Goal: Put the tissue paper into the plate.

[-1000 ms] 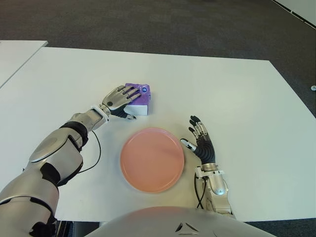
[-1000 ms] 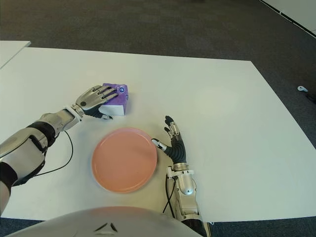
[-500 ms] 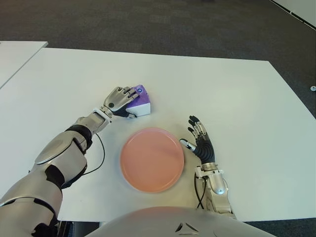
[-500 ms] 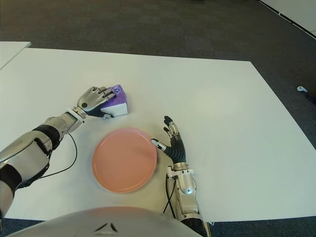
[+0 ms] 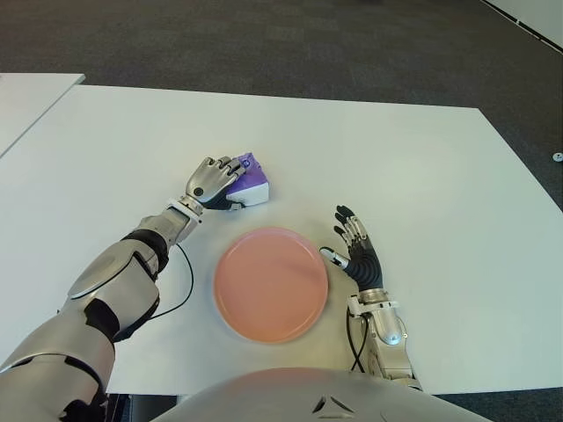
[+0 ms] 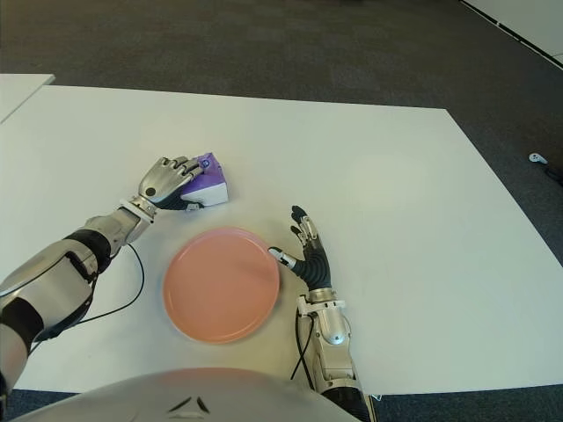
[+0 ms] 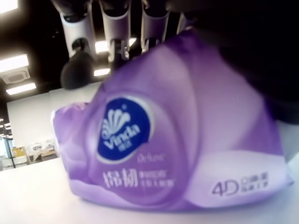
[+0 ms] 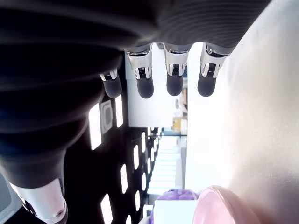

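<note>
- Tissue pack: purple-and-white soft pack on the worktop, just behind the plate and apart from its rim; not yet lifted.
- Change over the last second: the pack has turned slightly on the table under the palm, its purple face still up; fingers have curled tighter over it.
- Left hand: closed over the pack from the robot's left; wrist view shows fingertips hooked over its far edge.
- Reading: grasp looks nearly set; lift and short carry toward the plate remain.
- Look: glossy wrap, round blue logo, slightly crumpled, likely squashy.
- Right hand: fingers spread, holding nothing, just right of the plate.
</note>
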Available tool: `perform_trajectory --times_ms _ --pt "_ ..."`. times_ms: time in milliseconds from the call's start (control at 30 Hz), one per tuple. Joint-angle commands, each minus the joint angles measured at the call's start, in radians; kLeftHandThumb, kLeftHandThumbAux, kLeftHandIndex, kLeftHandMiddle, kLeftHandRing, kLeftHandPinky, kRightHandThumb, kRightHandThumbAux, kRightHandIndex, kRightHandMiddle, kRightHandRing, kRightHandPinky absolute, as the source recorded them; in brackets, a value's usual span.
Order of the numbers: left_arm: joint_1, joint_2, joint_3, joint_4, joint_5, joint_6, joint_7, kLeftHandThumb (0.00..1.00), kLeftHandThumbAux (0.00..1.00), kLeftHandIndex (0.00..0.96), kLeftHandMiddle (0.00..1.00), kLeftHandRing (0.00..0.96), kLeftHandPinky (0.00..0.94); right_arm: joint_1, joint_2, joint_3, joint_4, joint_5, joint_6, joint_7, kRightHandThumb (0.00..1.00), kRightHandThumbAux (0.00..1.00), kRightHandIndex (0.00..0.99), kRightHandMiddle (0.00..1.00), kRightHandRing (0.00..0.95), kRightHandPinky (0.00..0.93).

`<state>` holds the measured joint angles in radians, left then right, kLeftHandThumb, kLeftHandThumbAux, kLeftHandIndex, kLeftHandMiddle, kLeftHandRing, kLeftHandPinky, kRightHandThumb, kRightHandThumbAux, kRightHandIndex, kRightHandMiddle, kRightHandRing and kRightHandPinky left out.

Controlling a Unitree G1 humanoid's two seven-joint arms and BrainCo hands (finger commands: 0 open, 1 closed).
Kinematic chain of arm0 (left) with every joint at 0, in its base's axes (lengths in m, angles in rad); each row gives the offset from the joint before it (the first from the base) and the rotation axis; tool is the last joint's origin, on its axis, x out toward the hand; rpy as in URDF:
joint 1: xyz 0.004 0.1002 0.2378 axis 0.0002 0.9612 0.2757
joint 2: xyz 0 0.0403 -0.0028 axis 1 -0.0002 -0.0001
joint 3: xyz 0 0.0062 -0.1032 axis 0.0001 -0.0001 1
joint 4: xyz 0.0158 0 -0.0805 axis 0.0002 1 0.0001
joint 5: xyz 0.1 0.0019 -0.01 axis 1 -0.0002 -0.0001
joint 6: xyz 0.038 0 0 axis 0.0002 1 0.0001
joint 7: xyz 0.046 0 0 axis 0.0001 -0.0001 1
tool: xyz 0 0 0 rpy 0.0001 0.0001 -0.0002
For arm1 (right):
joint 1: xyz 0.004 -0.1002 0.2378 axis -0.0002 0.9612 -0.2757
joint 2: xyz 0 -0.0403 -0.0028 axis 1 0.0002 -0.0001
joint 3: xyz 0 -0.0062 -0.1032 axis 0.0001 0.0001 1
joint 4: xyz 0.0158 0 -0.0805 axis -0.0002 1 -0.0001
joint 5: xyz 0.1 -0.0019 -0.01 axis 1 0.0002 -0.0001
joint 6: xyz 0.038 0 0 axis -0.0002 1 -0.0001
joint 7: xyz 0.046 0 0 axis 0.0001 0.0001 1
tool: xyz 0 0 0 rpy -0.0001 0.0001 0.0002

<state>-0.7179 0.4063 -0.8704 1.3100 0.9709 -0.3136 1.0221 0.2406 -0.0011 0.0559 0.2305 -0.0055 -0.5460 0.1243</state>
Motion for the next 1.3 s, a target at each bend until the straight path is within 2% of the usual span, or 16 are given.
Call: perform_trajectory --times_ms 33,300,533,800,900,1100,1200,1300 --pt "0.121 -0.041 -0.009 0.050 0.012 0.001 0.012 0.715 0.700 0.443 0.826 0.788 0.827 0.082 -0.010 -0.020 0.143 0.018 0.077 0.000 0.000 0.698 0.000 0.000 0.000 0.000" --pt "0.134 -0.059 0.034 0.050 -0.019 -0.007 0.172 0.718 0.703 0.441 0.892 0.854 0.857 0.087 -0.003 -0.019 0.140 0.017 0.075 -0.007 0.000 0.685 0.000 0.000 0.000 0.000" --pt "0.078 -0.064 0.077 0.038 -0.043 -0.033 0.203 0.724 0.702 0.441 0.894 0.866 0.862 0.087 -0.002 -0.020 0.139 0.015 0.079 -0.010 0.000 0.681 0.000 0.000 0.000 0.000" --pt "0.010 -0.039 0.146 -0.006 -0.085 -0.104 0.272 0.730 0.700 0.442 0.886 0.873 0.869 0.084 -0.004 -0.023 0.136 0.018 0.104 -0.010 0.000 0.700 0.000 0.000 0.000 0.000" --pt "-0.012 -0.023 0.171 -0.021 -0.097 -0.130 0.281 0.730 0.700 0.442 0.885 0.874 0.868 0.080 -0.005 -0.023 0.140 0.023 0.101 -0.006 0.000 0.711 0.000 0.000 0.000 0.000" --pt "-0.058 0.037 0.249 -0.094 -0.140 -0.225 0.267 0.728 0.700 0.443 0.879 0.869 0.863 0.073 -0.007 -0.023 0.153 0.027 0.085 0.003 0.000 0.728 0.000 0.000 0.000 0.000" --pt "-0.060 0.046 0.267 -0.107 -0.143 -0.241 0.258 0.728 0.700 0.443 0.875 0.867 0.863 0.072 -0.007 -0.023 0.157 0.027 0.080 0.005 0.000 0.732 0.000 0.000 0.000 0.000" --pt "-0.084 0.092 0.326 -0.181 -0.200 -0.338 0.190 0.728 0.699 0.443 0.869 0.863 0.865 0.066 -0.010 -0.020 0.175 0.024 0.060 0.013 0.000 0.728 0.000 0.000 0.000 0.000"
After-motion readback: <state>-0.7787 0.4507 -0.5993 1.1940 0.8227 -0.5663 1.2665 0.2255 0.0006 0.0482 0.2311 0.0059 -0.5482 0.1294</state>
